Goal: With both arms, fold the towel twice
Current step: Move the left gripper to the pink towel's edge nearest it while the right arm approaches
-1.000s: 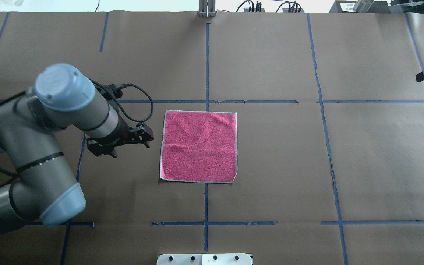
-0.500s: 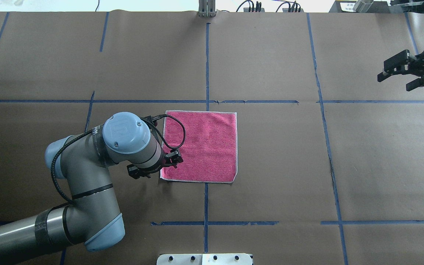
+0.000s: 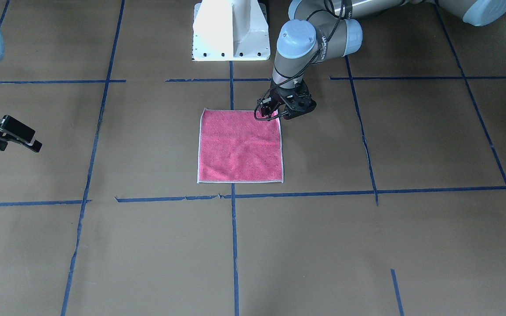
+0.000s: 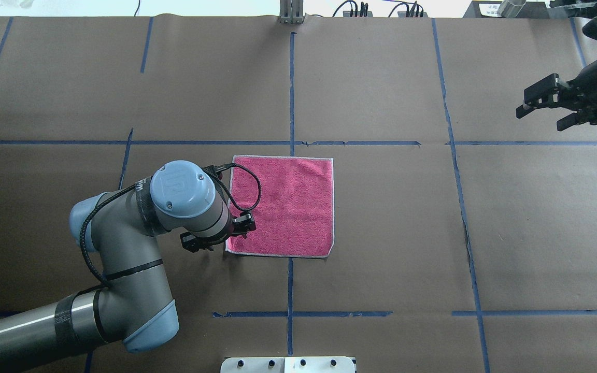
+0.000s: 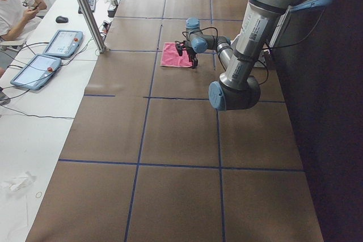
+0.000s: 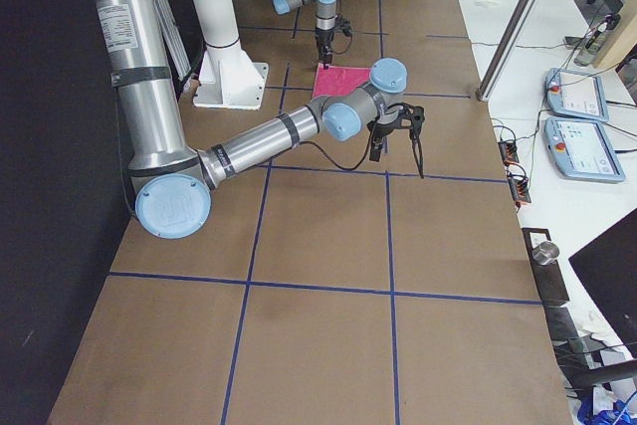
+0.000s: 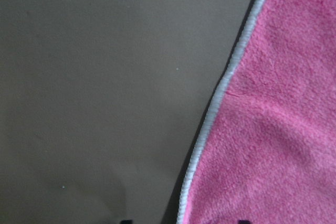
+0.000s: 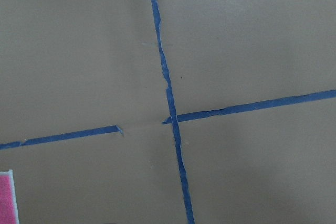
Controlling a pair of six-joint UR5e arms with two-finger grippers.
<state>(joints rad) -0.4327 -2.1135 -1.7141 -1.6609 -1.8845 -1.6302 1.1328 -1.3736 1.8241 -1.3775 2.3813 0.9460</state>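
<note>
The towel lies flat, pink face up, at the table's middle; it also shows in the front view. My left gripper is low over the towel's near left corner, also seen in the front view. It is open: in the left wrist view the towel's pale edging runs between the two fingertips. My right gripper hangs open and empty far off the towel at the far right, above the paper; in the front view it is at the left edge. The right wrist view shows only a towel corner.
The table is covered in brown paper with blue tape lines. The white pedestal base stands at the robot's side. Side tables hold tablets and an operator sits beyond them. A metal pole stands at the table's edge.
My left arm swung right from beside the towel and came down over its near left corner. My right gripper came in from the right edge and moved a little left.
</note>
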